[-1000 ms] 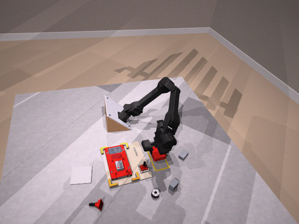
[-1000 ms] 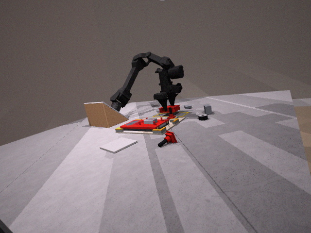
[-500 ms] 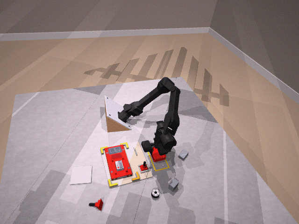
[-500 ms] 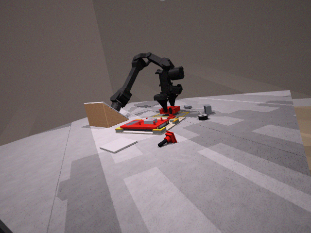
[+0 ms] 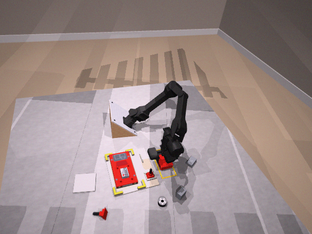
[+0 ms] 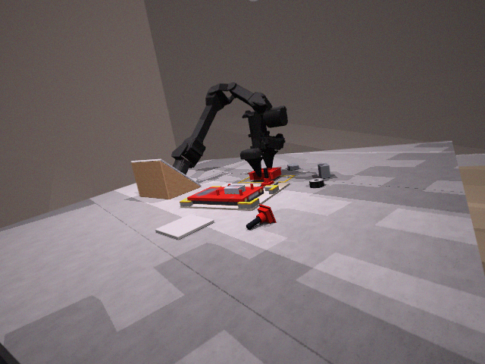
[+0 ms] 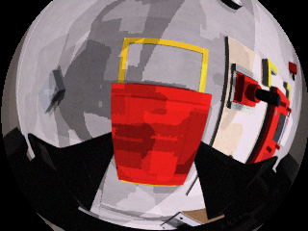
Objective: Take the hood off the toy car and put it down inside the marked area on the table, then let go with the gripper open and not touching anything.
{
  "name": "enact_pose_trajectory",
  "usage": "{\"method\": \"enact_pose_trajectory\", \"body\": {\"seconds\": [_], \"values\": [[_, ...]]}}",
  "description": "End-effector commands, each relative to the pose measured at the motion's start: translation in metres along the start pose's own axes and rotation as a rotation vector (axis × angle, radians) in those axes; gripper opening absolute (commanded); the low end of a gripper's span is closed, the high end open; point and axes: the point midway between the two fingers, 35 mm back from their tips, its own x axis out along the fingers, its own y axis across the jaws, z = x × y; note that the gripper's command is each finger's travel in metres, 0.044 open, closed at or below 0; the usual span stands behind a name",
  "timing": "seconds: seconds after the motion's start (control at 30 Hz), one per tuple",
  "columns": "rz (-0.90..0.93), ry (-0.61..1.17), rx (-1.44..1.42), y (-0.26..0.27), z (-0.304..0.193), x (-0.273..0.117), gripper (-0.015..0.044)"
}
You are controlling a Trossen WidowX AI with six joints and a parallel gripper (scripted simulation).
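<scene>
My gripper [image 6: 264, 171] [image 7: 156, 141] points down and is shut on the red hood [image 5: 165, 165] [image 6: 276, 172] [image 7: 161, 135], one finger on each side. The hood is level and at or just above the table, within the yellow outline of the marked area [image 5: 169, 176] [image 7: 166, 43], towards its arm-side end. The arm hides part of it in the top view, and whether its underside touches the table cannot be told. The red toy car [image 5: 130, 176] [image 6: 207, 194] lies between yellow corner brackets, its grey engine block [image 5: 124, 172] [image 6: 234, 189] uncovered.
A red piece with a black upright stick [image 5: 150, 174] stands between car and marked area. Grey blocks [image 5: 191, 161] [image 5: 181, 192] and a wheel [image 5: 162, 201] [image 6: 316, 183] lie nearby. A wedge [image 5: 122, 131] [image 6: 151, 178], white plate [image 5: 85, 183] [image 6: 183, 227] and red black-handled piece [image 5: 103, 213] [image 6: 266, 214] lie farther off.
</scene>
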Motion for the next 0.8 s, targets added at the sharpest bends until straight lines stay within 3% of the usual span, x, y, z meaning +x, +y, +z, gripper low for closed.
{"method": "enact_pose_trajectory", "body": {"seconds": [0.0,0.37,0.77], "values": [[0.004,0.002,0.007,-0.0001,-0.0007,0.0027,0.0],[0.004,0.002,0.007,0.0,-0.0009,0.0077,0.0],[0.001,0.0,0.0,0.0003,-0.0002,0.0058,0.0315]]}}
